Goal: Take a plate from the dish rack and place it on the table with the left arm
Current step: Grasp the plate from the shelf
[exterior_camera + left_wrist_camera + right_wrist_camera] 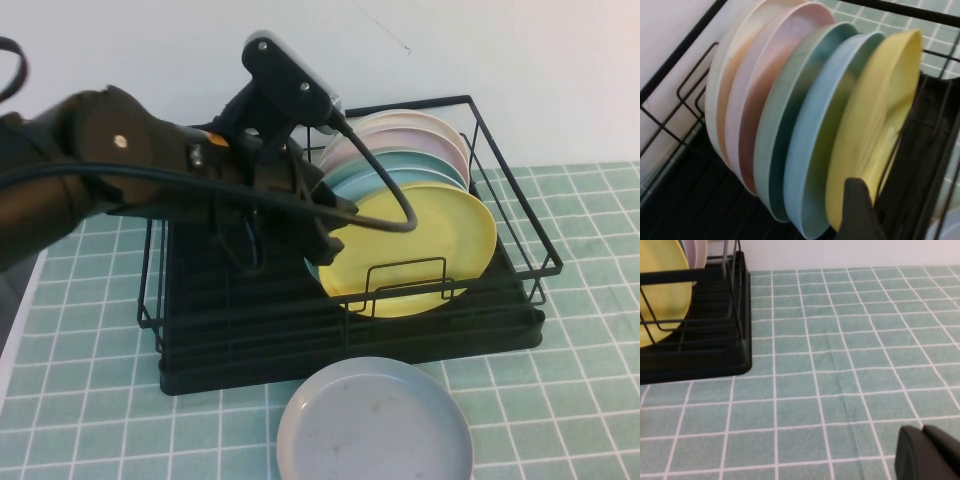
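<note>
Dish rack [200, 300] held 5 upright plates, yellow plate [420, 250] frontmost. Left pincer [325, 235] at its rim, grip state unclear; right pincer [927, 457] over desk [865, 365], looked clenched.

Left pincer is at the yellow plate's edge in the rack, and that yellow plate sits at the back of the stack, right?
Not quite. The left pincer is at the yellow plate in the dish rack, but that plate is the frontmost in the stack, not the back one; the high view shows it. The right pincer hovers over the table.
</note>
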